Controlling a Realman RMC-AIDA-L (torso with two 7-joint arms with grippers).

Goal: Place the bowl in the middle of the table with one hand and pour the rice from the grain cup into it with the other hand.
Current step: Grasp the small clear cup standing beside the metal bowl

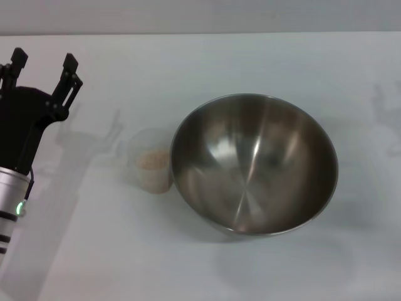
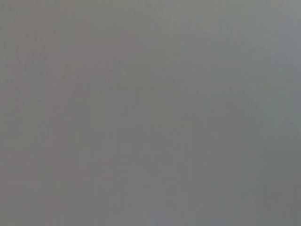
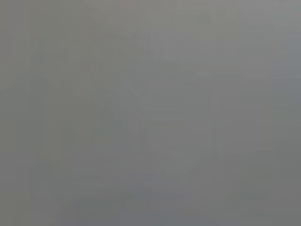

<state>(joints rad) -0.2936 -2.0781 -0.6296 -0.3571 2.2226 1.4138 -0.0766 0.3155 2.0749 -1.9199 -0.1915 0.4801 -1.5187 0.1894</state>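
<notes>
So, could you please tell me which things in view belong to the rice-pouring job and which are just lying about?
Part of the job:
- bowl, empty, mid-table
- grain cup, upright beside the bowl's left rim
- rice, in the cup
- left pincer, open, at the table's left, holding nothing
- table

Just lying about:
- nothing visible

Behind the plain white flat tabletop (image 1: 250,63), a bare, pale grey wall (image 1: 200,15) shows as a narrow band along the tabletop's far edge. It runs the full width of the scene, unmarked from end to end. A faint grey shadow (image 1: 383,110) lies on the tabletop's far right side, close to the edge of sight. The two wrist views give only a flat, featureless grey field, and what surface it is cannot be told.
</notes>
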